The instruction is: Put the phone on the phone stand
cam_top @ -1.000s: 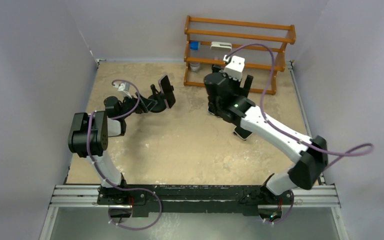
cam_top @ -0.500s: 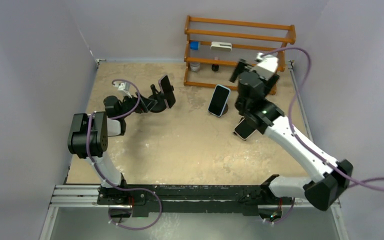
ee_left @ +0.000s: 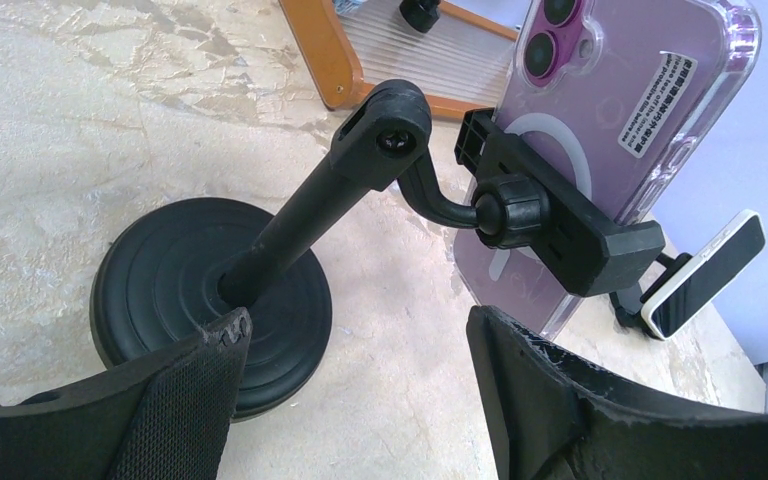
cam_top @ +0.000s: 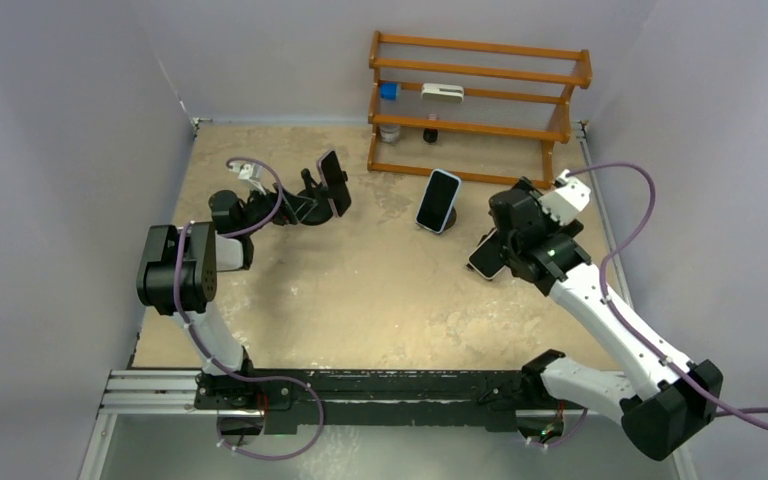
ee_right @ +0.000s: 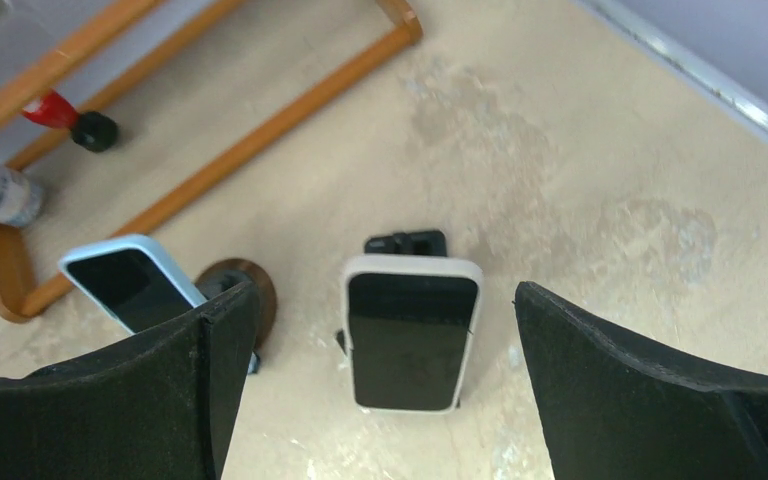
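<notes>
Beige, stone-textured bench [cam_top: 360, 290] carries the whole arrangement, with a wooden rack [cam_top: 480, 75] standing along its far edge, clear of the working area. The right arm [cam_top: 600, 300] reaches up the right side so that its wrist looks down on two phones. The left arm [cam_top: 185, 265] folds toward the far-left corner. There a black stand [ee_left: 160, 290] with a weighted disc foot and a jointed stem clamps a purple phone [ee_left: 610, 100] upright, which frees the screen side for viewing. The left pincer [ee_left: 355, 330] is spread to either side of that foot, gripping nothing; contact with the disc cannot be told. The blue-cased phone [cam_top: 439, 198], judged to be the task's own, leans tilted back, screen up, on a round-footed stand [ee_right: 250, 285] just in front of the rack. Its stand is mostly hidden, so a full seating is probable rather than certain. Beside it a white-cased phone [ee_right: 412, 335] rests on a small dark holder [ee_right: 405, 243]. The right pincer [ee_right: 385, 300] hangs above these two, jaws wide apart and empty, which suggests that the placement is complete.
</notes>
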`<state>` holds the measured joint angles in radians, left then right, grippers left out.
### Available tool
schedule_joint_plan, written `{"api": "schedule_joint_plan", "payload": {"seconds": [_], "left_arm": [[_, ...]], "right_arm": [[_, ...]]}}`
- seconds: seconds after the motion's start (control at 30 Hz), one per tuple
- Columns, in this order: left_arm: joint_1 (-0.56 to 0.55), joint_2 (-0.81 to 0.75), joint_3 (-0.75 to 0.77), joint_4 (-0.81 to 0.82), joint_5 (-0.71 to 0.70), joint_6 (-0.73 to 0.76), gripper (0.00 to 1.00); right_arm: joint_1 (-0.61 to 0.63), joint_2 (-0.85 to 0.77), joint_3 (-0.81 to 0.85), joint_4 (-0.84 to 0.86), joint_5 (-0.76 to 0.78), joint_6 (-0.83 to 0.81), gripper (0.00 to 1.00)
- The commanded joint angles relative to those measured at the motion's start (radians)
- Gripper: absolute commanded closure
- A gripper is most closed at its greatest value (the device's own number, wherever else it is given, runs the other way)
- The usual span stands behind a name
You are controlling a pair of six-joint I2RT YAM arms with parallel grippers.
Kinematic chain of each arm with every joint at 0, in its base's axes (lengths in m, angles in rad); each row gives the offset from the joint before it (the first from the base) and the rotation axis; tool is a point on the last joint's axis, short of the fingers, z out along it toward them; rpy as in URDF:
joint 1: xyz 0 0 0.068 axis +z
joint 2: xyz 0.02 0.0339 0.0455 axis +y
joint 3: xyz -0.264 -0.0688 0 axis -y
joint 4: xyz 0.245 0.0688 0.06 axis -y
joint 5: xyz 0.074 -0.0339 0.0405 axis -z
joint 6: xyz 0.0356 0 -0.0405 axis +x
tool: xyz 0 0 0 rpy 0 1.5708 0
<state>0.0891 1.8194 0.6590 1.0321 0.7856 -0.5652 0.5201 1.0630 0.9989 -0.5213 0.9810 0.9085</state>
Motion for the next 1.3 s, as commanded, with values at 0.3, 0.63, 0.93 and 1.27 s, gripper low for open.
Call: {"api": "schedule_joint_plan", "payload": {"seconds": [0.3,0.63,0.93,1.27], "left_arm": [[-0.003,-0.002,0.031,0.046,0.022,0.002,0.22],[-0.003,0.006,0.041,0.036,0.022,0.009,0.22],[-0.003,0.002,0.041,0.027,0.023,0.013,0.22],[-0.004,0.003,0.039,0.023,0.023,0.014,0.22]], "right_arm": [[-0.211,-0.104,-0.202,0.294,-0.319,-0.161,0.02],[-0.221,-0.065,-0.263,0.392,-0.389,-0.193,0.03],[-0.222,0.0,-0.264,0.329,-0.366,-0.135,0.03],[-0.222,-0.006,-0.298,0.342,-0.364,-0.114,0.03]]}}
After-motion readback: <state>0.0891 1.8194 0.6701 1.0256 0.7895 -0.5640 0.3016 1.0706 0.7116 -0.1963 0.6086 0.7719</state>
